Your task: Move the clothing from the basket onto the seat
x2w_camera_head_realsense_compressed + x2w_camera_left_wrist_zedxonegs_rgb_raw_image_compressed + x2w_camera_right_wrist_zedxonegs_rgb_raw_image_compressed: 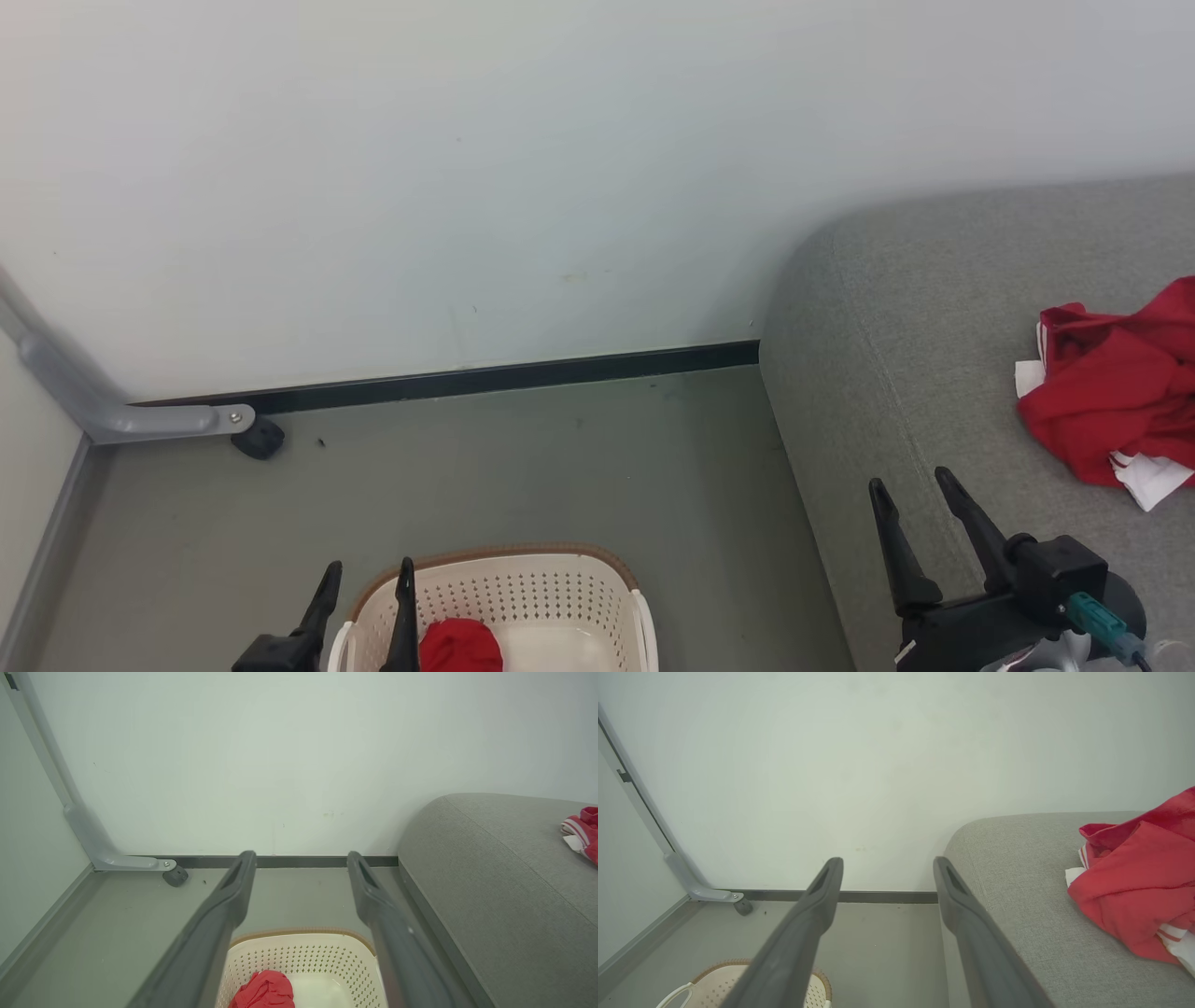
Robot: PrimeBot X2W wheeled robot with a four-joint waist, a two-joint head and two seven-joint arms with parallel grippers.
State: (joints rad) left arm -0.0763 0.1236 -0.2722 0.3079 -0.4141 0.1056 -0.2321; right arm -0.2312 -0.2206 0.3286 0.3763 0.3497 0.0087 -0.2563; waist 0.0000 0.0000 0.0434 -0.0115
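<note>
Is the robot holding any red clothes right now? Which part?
No, nothing is held. The left hand and right hand are both open and empty; one red piece lies in the basket.

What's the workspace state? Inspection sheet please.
Surface: grey seat, bare apart from the clothing.
Job's things: red clothing pile on seat; one red garment in basket on floor.
Clutter: nothing seen.
Grippers: left gripper open, empty, by basket; right gripper open, empty, at seat's edge.
Cables: teal-plugged cable at right wrist.
Surroundings: white wall; grey frame leg with caster.
</note>
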